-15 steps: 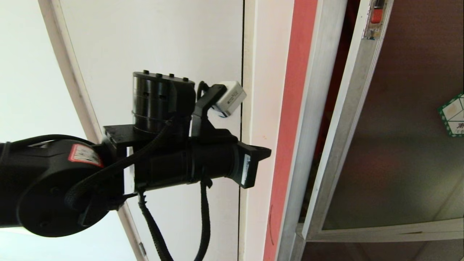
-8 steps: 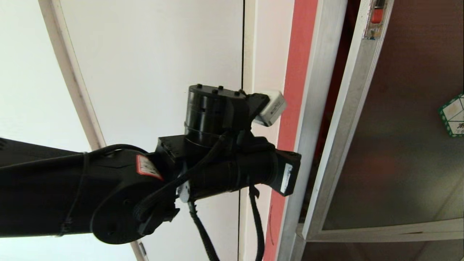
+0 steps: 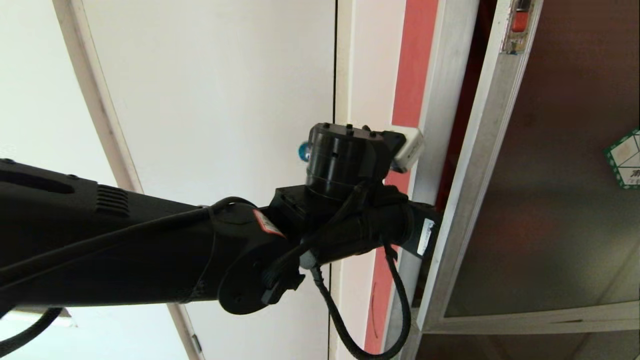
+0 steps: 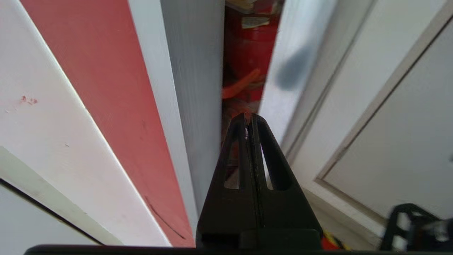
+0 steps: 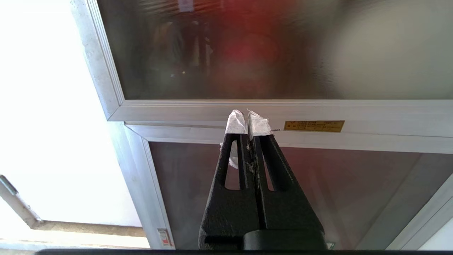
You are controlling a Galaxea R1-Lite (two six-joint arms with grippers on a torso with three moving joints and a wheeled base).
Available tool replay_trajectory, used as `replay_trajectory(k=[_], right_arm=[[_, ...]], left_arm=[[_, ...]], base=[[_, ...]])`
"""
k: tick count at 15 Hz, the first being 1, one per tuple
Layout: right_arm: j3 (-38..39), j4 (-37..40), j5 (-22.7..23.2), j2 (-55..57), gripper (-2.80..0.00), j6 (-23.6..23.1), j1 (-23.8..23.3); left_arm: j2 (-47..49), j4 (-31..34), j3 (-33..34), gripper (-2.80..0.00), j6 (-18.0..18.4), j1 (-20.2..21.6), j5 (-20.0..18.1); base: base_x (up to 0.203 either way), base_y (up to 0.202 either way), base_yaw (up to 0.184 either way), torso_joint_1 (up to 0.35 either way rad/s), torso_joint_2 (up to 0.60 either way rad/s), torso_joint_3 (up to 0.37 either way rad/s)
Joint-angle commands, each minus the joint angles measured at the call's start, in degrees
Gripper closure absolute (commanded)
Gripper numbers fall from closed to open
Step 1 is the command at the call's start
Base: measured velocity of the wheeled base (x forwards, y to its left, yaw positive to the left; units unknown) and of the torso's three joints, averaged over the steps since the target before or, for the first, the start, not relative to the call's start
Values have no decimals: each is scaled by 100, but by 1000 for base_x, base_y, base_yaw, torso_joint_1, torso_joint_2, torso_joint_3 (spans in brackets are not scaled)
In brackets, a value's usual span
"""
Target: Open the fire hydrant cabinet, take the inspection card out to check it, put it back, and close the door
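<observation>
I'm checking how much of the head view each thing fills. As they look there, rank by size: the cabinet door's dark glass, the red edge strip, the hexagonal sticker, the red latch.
Largest to smallest:
1. dark glass
2. red edge strip
3. hexagonal sticker, cut by the picture's edge
4. red latch

You've got bright daylight blowing out the white wall beside the cabinet frame; the dark glass looks hazy, with red blurs behind it.

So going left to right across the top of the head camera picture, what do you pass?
White door → red edge strip → silver cabinet frame → dark gap → red latch on the door's frame → dark glass.
</observation>
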Motion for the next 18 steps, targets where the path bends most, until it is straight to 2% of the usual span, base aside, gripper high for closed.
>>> replay_trajectory(k=[1, 4, 9, 13, 18], right_arm=[[0, 0, 1, -1, 0, -4, 0], [0, 0, 1, -1, 0, -5, -6], [0, 0, 1, -1, 0, -5, 0], [0, 0, 1, -1, 0, -1, -5], [0, 0, 1, -1, 0, -1, 0]], left_arm=[[251, -32, -117, 0, 172, -2, 33], [444, -32, -386, 0, 202, -2, 236], [567, -75, -622, 0, 180, -9, 244], [651, -1009, -521, 0, 168, -27, 220], [698, -1122, -512, 0, 147, -276, 222]], base=[[0, 0, 0, 0, 0, 0], [0, 0, 0, 0, 0, 0], [0, 0, 0, 0, 0, 0], [0, 0, 0, 0, 0, 0], [0, 0, 0, 0, 0, 0]])
